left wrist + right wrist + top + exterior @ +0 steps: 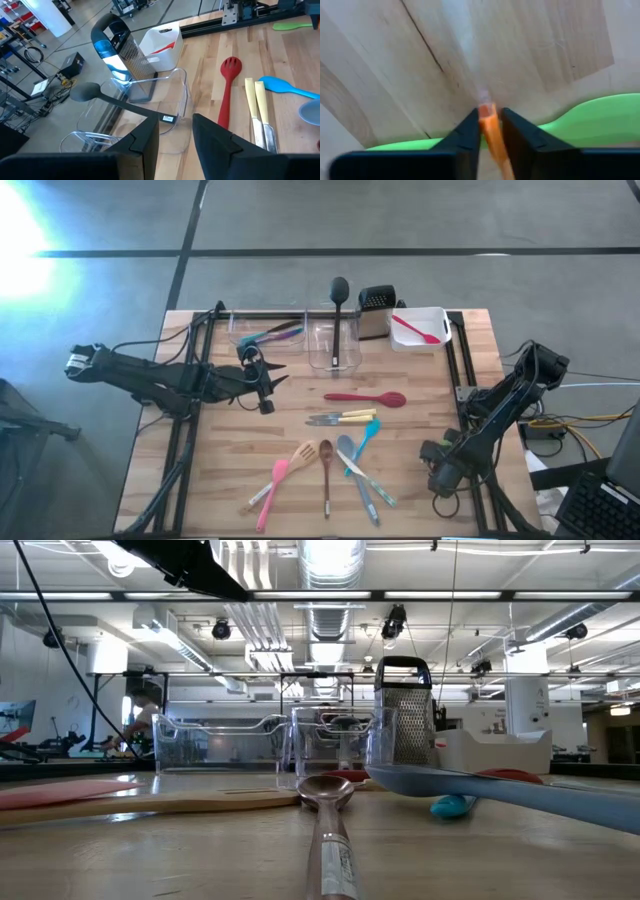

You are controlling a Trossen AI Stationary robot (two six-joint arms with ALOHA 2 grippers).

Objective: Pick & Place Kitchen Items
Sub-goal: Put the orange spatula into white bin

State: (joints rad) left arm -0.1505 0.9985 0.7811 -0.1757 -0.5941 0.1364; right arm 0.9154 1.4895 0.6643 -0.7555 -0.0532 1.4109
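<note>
Here the right gripper (488, 131) sits low at the table's (420, 420) right front corner, its jaws pinching the orange handle (491, 132) of a knife; the handle runs straight out between the fingers, so a plain lift should free it. The left gripper (262, 388) hangs narrowly parted and empty, near the clear tub (333, 343) holding one black ladle (338, 300). Loose on the wood: one red spoon (366, 398), two yellow-handled knives (343, 418), and about seven more utensils.

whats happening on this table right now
A two-armed robot is sorting kitchen utensils. The right gripper is closed on the orange handle of a knife at the table's right edge. The left gripper hovers by the clear tub holding the black ladle. Spoons and knives lie loose mid-table.
</note>
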